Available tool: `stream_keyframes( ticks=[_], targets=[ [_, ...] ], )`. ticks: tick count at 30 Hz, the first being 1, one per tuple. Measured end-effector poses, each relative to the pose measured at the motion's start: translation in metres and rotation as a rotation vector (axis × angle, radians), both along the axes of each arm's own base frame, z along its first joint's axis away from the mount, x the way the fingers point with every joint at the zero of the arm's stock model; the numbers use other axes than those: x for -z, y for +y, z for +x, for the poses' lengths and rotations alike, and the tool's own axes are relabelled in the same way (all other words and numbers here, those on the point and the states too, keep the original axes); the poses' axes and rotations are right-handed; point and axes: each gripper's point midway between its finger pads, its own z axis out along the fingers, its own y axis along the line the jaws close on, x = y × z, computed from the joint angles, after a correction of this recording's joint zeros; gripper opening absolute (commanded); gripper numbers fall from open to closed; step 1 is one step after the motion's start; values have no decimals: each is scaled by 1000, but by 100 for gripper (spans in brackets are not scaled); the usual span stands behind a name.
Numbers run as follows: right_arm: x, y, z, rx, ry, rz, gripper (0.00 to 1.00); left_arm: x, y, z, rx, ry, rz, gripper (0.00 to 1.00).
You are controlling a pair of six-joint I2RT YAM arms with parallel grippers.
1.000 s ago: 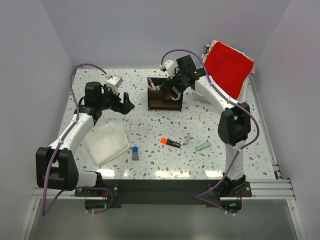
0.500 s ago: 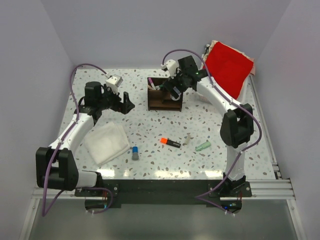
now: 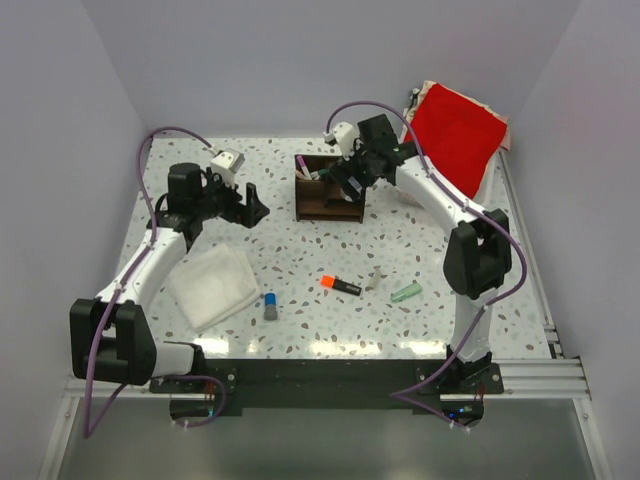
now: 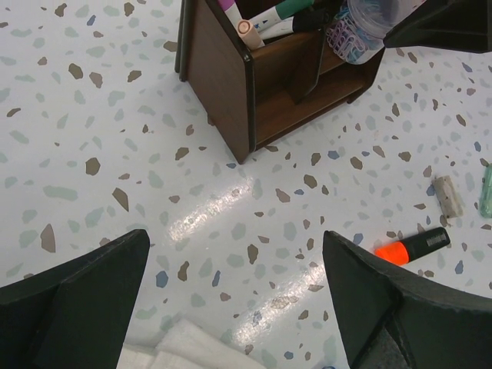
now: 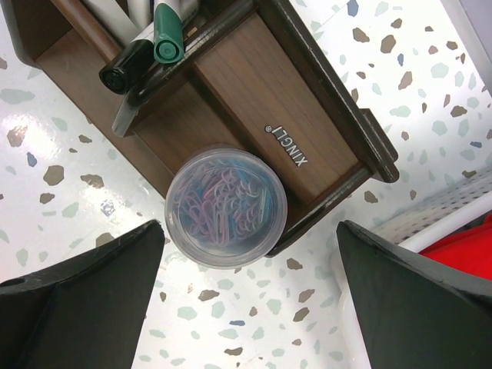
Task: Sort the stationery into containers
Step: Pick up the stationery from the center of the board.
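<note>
**Pot dropped in organizer, right arm barely shifted**

Over the last second the right arm only nudged above the organizer (image 3: 328, 195). The right fingers (image 3: 347, 180) are spread wide and grip nothing. The pot (image 5: 227, 206) of clips sits free below them, so that item reads as sorted. The left fingers (image 4: 236, 234) are also wide open and empty, unmoved at 9 o'clock of the organizer.

Organizer contents:
- Pens (image 5: 154, 38) are at 11 o'clock in the right wrist view.
- The pot is at 7 o'clock; I cannot tell if it is fully seated.

Unmoved on the counter (image 3: 450, 330), at 6 o'clock of the organizer:
- highlighter (image 3: 341, 286)
- mint piece (image 3: 405, 293)
- blue-capped stick (image 3: 270, 305)
</note>
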Motion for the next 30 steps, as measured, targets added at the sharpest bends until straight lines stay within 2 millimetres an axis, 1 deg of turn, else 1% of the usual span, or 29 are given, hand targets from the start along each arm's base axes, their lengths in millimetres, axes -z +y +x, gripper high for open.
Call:
stream_keyframes(
  ticks=[4, 7, 9, 11, 14, 15, 17, 19, 21, 23, 24, 25, 27, 29, 30],
  targets=[
    [-2, 0, -1, -3, -5, 0, 99, 0, 0, 0, 0, -1, 1, 100],
    [-7, -2, -5, -4, -8, 1, 99, 2, 2, -1, -1, 1, 19, 100],
    [-14, -3, -11, -10, -13, 11, 98, 4, 7, -3, -14, 6, 49, 100],
    [-24, -2, -21, -29, -20, 35, 93, 7, 16, -5, -35, 16, 102, 100],
    [-46, 4, -53, -84, -15, 107, 86, 7, 32, -10, -70, 25, 189, 100],
    [-53, 9, -63, -105, -12, 133, 85, 5, 36, -12, -82, 21, 213, 100],
    [-69, 26, -92, -155, 16, 212, 83, 1, 45, -18, -106, 18, 246, 100],
    [-77, 51, -122, -216, 63, 283, 82, -3, 51, -25, -118, 18, 263, 100],
    [-75, 76, -151, -274, 130, 333, 82, -4, 56, -33, -125, 37, 277, 100],
    [-61, 100, -183, -323, 224, 354, 81, -3, 61, -39, -140, 66, 291, 100],
    [-49, 111, -198, -339, 287, 356, 81, -3, 64, -42, -150, 78, 296, 100],
    [-46, 119, -208, -361, 306, 354, 80, -1, 68, -44, -159, 91, 299, 100],
    [-30, 135, -226, -381, 376, 342, 78, 2, 76, -49, -179, 120, 300, 100],
    [-13, 141, -236, -380, 427, 321, 75, 5, 83, -53, -194, 146, 298, 100],
    [-2, 139, -238, -372, 444, 303, 74, 6, 83, -54, -192, 153, 296, 100]
  ],
)
